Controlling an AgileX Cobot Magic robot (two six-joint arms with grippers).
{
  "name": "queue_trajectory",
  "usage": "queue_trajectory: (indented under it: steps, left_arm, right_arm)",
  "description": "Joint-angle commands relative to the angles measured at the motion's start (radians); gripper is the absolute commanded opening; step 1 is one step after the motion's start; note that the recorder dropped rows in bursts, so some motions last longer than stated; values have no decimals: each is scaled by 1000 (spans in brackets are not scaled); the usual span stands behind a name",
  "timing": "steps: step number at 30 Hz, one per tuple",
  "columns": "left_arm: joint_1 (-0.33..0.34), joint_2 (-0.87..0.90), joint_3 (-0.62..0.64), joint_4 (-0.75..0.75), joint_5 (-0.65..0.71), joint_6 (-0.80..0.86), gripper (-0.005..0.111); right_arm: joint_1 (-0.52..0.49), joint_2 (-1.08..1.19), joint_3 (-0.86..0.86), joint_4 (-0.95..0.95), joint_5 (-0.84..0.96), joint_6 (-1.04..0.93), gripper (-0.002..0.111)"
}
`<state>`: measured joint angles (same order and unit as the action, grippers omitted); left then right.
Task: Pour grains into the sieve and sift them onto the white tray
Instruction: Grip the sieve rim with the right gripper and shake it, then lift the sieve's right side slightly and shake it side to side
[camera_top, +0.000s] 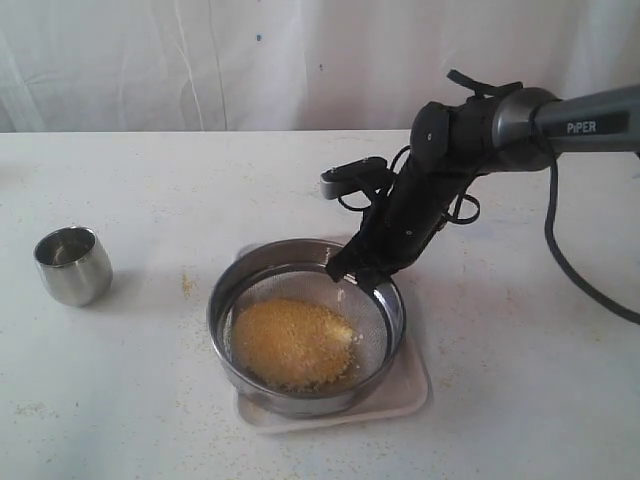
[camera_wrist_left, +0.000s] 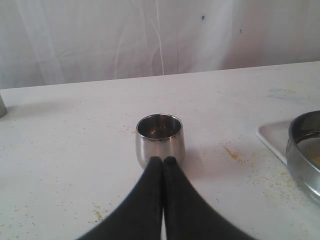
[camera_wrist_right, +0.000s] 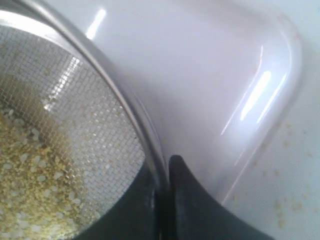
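My right gripper (camera_wrist_right: 162, 167) pinches the rim of the wide round steel wire-mesh sieve (camera_wrist_right: 85, 110), presumably to shake it. Golden-yellow and white grains (camera_wrist_right: 30, 185) lie just inside my grip, with the flat square white tray (camera_wrist_right: 200, 75) beneath.

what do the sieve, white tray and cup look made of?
The sieve: polished metal, likely steel; mirror glints on rim, woven wire mesh bottom. The white tray: glossy, probably plastic or enamel; soft streak highlights, can't tell which. The cup: shiny metal, likely stainless; reflective sides.
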<state>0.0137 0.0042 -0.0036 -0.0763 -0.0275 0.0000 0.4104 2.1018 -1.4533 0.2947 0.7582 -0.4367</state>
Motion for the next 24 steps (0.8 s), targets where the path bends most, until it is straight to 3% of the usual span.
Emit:
queue_trajectory:
  steps: [1,13,15,17,20,24]
  left_arm:
    - [5,-4,4,3,-1,0,0]
    - [5,-4,4,3,-1,0,0]
    - [5,-4,4,3,-1,0,0]
    - [5,-4,4,3,-1,0,0]
    - [5,-4,4,3,-1,0,0]
    - [5,-4,4,3,-1,0,0]
  right_arm:
    - [2,-7,-56,-7,66,36,0]
    - [2,-79,-95,7,219,48,0]
    - [-9,-91,-97,-55,162,42,0]
    - [-33,-88,-101,-84,119,179,0]
    - [-19,-85,-98,-64,239,143,0]
    - [-23,-87,-96,-116,128,194,0]
